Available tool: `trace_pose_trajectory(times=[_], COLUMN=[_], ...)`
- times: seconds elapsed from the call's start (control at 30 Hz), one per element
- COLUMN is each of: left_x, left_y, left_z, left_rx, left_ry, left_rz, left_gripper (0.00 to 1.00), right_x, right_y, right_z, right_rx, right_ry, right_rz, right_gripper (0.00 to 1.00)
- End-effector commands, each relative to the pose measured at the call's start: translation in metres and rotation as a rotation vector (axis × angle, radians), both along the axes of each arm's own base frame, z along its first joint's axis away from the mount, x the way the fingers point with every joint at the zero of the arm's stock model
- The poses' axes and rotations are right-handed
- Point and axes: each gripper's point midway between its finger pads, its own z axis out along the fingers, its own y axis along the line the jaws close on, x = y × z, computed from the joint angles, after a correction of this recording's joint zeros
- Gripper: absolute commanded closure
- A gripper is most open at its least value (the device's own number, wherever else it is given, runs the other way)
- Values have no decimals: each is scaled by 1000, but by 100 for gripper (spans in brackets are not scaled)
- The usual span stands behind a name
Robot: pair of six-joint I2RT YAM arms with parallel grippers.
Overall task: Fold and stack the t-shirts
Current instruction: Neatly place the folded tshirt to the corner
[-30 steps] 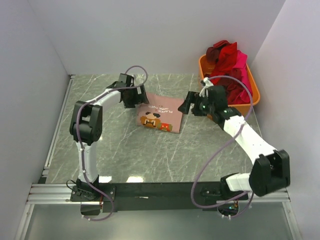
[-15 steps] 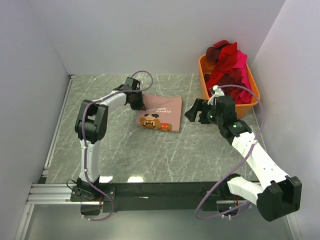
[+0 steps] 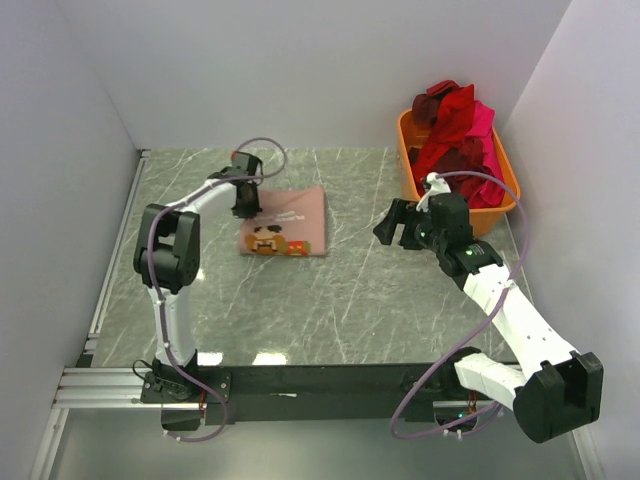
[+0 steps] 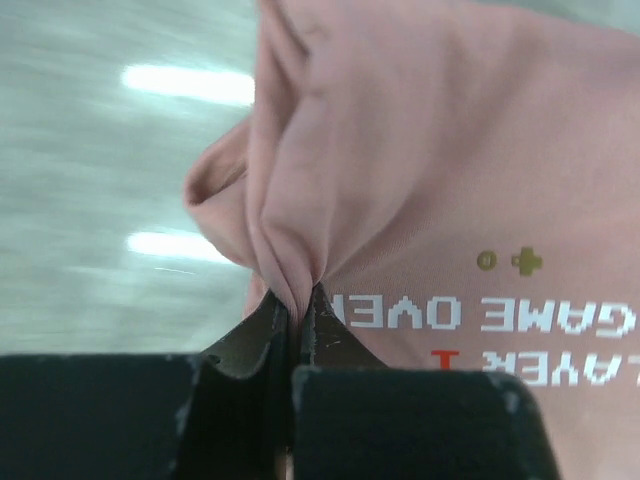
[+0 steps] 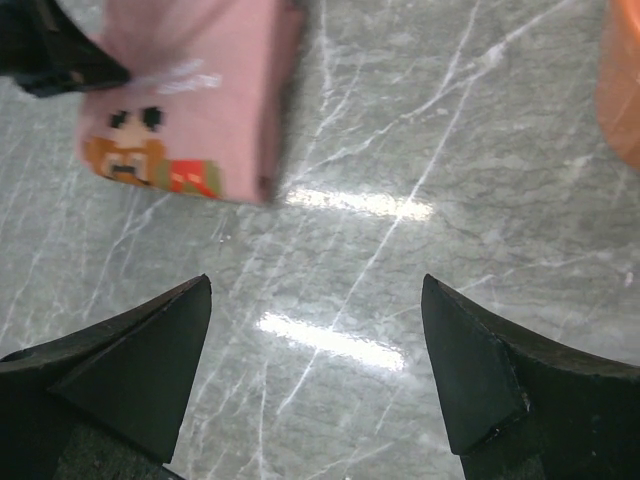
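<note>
Seen from the overhead camera, the folded dusty pink t-shirt (image 3: 290, 220) lies flat on the grey marbled desk (image 3: 330, 300), left of centre, its cartoon print (image 3: 272, 242) facing up at the near edge. The left claw (image 3: 247, 207) is down at the shirt's far left corner, jaws drawn together on the cloth. The right claw (image 3: 392, 226) hangs above bare desk well to the right of the shirt, jaws spread and holding nothing. At the far right corner stands the orange tub (image 3: 507, 170), with a heap of red, maroon and hot pink t-shirts (image 3: 455, 125) piled above its rim.

From the left wrist camera, the left claw (image 4: 298, 312) is clamped on a gathered pinch of the dusty pink t-shirt (image 4: 430, 170); folds of cloth fan out from between the two black fingers (image 4: 245, 345). White block lettering reading "GAME OVER", upside down in this view, runs across the fabric just beside the grip. The desk (image 4: 90, 120) shows blurred at left.

From the right wrist camera, the right claw (image 5: 315, 300) stands wide apart over the desk (image 5: 400, 150), nothing between its fingers (image 5: 150, 340). The dusty pink t-shirt (image 5: 210, 80) lies at upper left with its cartoon print (image 5: 150, 165) towards the camera, and the left claw (image 5: 50, 55) shows dark at the shirt's corner. A sliver of the orange tub (image 5: 622, 80) shows at the right edge.
</note>
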Motion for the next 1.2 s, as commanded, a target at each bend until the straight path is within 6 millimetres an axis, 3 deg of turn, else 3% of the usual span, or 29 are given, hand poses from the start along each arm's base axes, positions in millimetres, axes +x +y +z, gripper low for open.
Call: trace_pose_trajectory(times=[0.0, 0.03, 0.13, 0.17, 0.2, 0.23, 0.3, 0.37, 0.43, 0.57, 0.63, 0.87, 0.9, 0.97, 1.0, 1.07, 1.1, 1.17], left_x=[20, 30, 49, 60, 64, 76, 84, 95, 102, 120, 123, 142, 141, 143, 143, 138, 136, 132], left_y=[84, 105, 142, 152, 162, 178, 197, 224, 239, 260, 271, 300, 302, 305, 306, 308, 309, 311], left_z=[41, 51, 52, 60, 53, 66, 57, 71, 65, 80, 79, 105, 100, 108, 112, 110, 118, 125], left_rx=[194, 227, 294, 322, 339, 346, 392, 430, 461, 541, 575, 591, 600, 609, 612, 619, 621, 624], left_ry=[-97, -125, -140, -165, -150, -178, -155, -178, -166, -206, -202, -302, -286, -293, -303, -303, -319, -331], left_rz=[136, 185, 209, 215, 225, 251, 276, 319, 307, 287, 305, 358, 354, 368, 377, 396, 416, 462], left_gripper=[99, 99, 99, 99, 99, 99, 99, 99, 99, 99, 92, 82, 80, 64, 48, 26, 4, 1], right_x=[2, 2, 0, -1, -2, -2, -5, -10, -15, -24, -27, -34, -36, -36, -35, -34, -33, -34], right_y=[-11, -12, -15, -16, -18, -19, -23, -27, -32, -42, -46, -49, -48, -46, -45, -44, -44, -40], right_z=[3, 4, 3, 4, 4, 5, 5, 6, 1, 5, 5, 13, 12, 16, 18, 22, 24, 26], right_rx=[-49, -51, -62, -64, -72, -76, -85, -84, -83, -89, -95, -81, -79, -65, -54, -46, -41, -31], right_ry=[-27, -27, -21, -24, -21, -21, -18, -24, -19, -27, -21, -19, -10, -18, -24, -37, -45, -46], right_rz=[-35, -39, -46, -48, -56, -63, -78, -95, -120, -169, -188, -205, -199, -197, -194, -196, -197, -174], right_gripper=[9, 9, 9, 9, 9, 9, 9, 9, 9, 9, 9, 9, 9, 9, 9, 9, 9, 9])
